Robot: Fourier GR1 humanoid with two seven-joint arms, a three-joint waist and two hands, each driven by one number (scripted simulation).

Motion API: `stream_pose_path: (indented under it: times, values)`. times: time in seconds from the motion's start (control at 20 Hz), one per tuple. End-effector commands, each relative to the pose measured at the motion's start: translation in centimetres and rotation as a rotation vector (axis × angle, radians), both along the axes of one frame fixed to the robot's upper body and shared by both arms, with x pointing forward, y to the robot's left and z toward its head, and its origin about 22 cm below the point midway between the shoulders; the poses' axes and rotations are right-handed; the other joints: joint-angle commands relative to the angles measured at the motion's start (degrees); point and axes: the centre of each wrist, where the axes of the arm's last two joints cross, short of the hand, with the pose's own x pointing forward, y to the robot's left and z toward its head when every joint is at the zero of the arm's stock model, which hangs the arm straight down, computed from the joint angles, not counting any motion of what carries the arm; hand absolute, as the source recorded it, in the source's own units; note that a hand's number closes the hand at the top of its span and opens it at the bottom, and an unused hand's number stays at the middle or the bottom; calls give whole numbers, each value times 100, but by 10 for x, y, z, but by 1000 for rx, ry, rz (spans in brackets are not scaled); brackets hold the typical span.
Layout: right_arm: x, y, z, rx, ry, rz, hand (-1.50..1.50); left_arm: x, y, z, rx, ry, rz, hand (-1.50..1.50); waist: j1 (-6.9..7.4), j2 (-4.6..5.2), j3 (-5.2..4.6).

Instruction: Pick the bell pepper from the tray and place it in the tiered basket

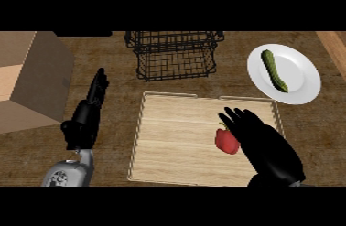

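Right hand (267,145) fingers relaxed beside bell pepper (227,141) on tray (169,129), left hand (86,117) fingers straight.

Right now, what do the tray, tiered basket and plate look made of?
Tray: looks like light wood, matte, with visible grain bands and a raised pale rim. Tiered basket: black wire mesh, probably coated metal; the counter shows through its grid. Plate: plain white and smooth, possibly ceramic or plastic; the look leaves it open.
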Motion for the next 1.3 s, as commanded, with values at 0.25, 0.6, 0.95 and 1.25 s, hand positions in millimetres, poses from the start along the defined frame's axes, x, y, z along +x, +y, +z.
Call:
stream_pose_path:
  times: [0.25, 0.6, 0.95, 1.25]
  values:
    - [36, 1, -9, 48, -17, -11, -150, -10, -1, -1, -13, 3, 9, 0, 23, 1, 1]
    - [27, 3, -44, 52, 9, -15, -150, 11, 1, -11, -8, -7, 8, 0, -2, 5, 0]
    - [24, 7, -53, 124, -21, -43, -150, 1, -3, 0, -11, 17, -12, 0, -2, 0, 1]
    - [17, 16, -70, 38, -222, 47, 150, 1, 9, 4, -8, 17, 5, 0, 10, -1, 2]
